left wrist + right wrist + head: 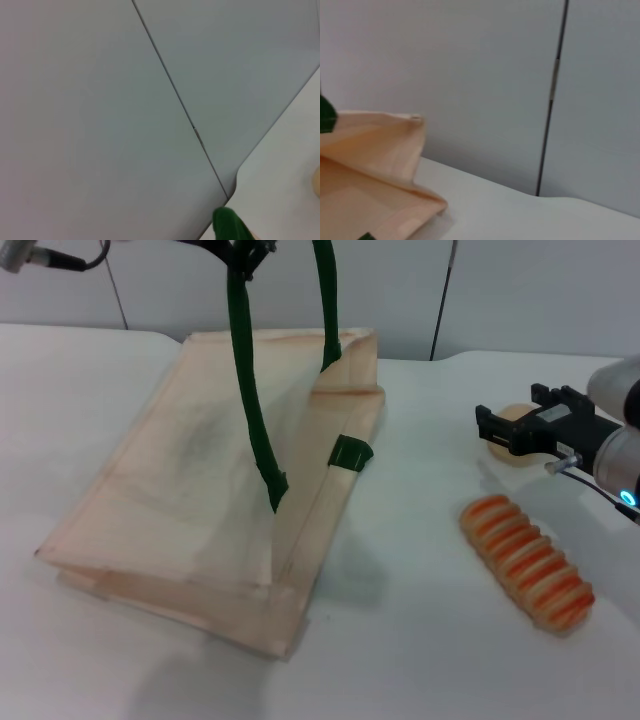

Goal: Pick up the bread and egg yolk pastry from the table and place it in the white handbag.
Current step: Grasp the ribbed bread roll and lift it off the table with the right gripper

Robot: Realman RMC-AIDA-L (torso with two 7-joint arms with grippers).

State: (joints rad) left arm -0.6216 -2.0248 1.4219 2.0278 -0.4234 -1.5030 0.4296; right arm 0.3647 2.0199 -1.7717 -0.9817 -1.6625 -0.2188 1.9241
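Our right gripper (503, 430) has its fingers around the pastry (514, 433); a loose pinch could roll it toward the bread (527, 561).

The left gripper (247, 254) lifts the bag (200, 490) handle; its fingers are closed on it.

one bread (527, 562), one egg yolk pastry (514, 436), one white handbag (215, 490), two green handles (250, 390)

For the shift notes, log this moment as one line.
right gripper: around egg yolk pastry, on table | left gripper: lifting handbag handle | bread: on table | white handbag: empty-looking
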